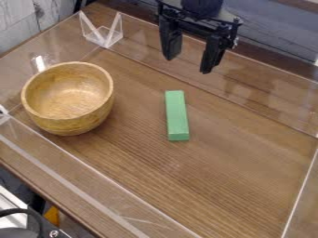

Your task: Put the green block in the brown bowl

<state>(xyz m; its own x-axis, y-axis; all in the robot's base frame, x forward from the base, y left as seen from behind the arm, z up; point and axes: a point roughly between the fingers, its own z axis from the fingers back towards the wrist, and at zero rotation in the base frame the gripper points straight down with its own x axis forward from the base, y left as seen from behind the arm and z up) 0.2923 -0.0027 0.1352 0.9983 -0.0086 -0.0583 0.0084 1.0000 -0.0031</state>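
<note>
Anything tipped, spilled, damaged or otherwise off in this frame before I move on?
Nothing stands out. The bowl sits upright and empty at the left, the green block lies flat on the table beside it, apart from it, and the tool hangs open above the far side, holding nothing.

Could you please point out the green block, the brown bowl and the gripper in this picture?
green block (178, 115): camera view, middle of its top face.
brown bowl (37, 86): camera view, left part of its thick rim.
gripper (191, 53): camera view, midway between its open fingertips.
</note>
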